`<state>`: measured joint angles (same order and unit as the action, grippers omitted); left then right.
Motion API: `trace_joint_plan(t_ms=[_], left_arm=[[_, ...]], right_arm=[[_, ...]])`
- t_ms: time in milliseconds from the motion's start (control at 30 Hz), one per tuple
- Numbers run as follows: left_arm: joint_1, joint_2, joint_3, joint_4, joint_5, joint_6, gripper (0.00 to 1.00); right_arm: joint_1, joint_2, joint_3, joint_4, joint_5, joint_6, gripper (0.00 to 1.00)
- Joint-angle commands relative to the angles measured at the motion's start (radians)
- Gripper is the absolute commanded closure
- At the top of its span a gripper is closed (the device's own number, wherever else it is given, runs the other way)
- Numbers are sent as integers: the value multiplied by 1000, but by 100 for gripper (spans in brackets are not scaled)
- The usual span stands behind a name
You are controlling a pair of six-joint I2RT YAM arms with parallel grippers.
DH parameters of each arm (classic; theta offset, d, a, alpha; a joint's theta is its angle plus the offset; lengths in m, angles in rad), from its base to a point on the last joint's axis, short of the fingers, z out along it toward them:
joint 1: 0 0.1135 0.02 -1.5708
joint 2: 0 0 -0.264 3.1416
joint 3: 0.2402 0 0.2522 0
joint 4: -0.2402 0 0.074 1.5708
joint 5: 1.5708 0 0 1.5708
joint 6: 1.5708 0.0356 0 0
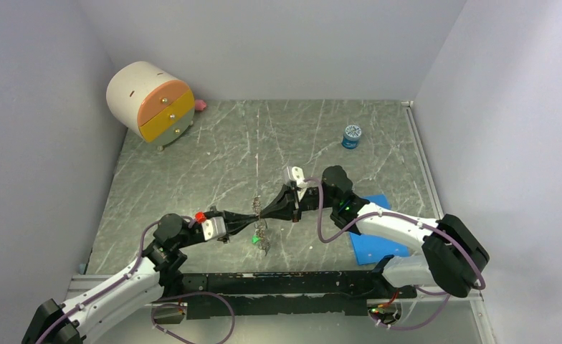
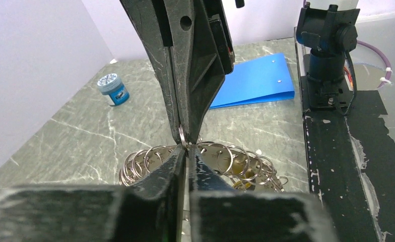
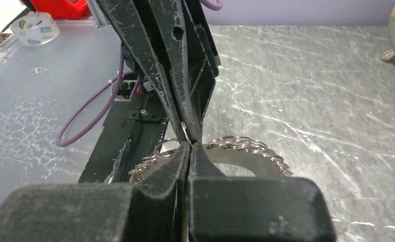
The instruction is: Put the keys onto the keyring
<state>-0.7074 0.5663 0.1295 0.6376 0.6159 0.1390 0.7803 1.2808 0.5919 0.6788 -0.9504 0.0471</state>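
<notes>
The keyring [image 1: 262, 231] is a thin silvery hoop with many small split rings along its edge. It hangs well above the table between the two grippers. My left gripper [image 1: 254, 217] and right gripper [image 1: 264, 213] meet tip to tip, both shut on one small ring [image 2: 183, 135] at the hoop's top. In the left wrist view my fingers [image 2: 173, 161] pinch it, with the hoop [image 2: 225, 157] below. The right wrist view shows the same pinch [image 3: 189, 143] above the hoop [image 3: 258, 147]. A green key [image 1: 255, 240] hangs beside the hoop. A yellowish bit [image 2: 239, 184] shows under the rings.
A small blue jar [image 1: 351, 136] stands at the back right. A blue flat pad [image 1: 378, 242] lies under the right arm. A round drawer chest [image 1: 151, 102] sits at the back left with a pink thing [image 1: 200, 105] beside it. A black rail [image 1: 278, 283] runs along the near edge.
</notes>
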Motion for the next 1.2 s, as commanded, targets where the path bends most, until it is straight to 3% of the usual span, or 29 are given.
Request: trace_joint_plan(t_ms=[0,100,233,400,600,833,1167], left_arm=[[-4,-29,46,-54,-37,19,81],[-3,-66,66,-167,-116,35,69],[-4,-106,109,-303,-179,66,65],[-3,-72,175,-420,-163,127,67],[-4,44,217,-409,-93,160,68],[-3,127,250,-374,-39,174,67],[-5,209,261,-287,14,152,65]], right_arm=[[1,-22,52,-89,21,-38,100],[1,-39,99,-252,41,-131,100],[1,-48,182,-511,85,-246,100],[2,-29,285,-796,166,-331,100],[10,-1,383,-1008,267,-380,100],[47,43,490,-1165,374,-407,100],[84,68,532,-1190,389,-414,100]])
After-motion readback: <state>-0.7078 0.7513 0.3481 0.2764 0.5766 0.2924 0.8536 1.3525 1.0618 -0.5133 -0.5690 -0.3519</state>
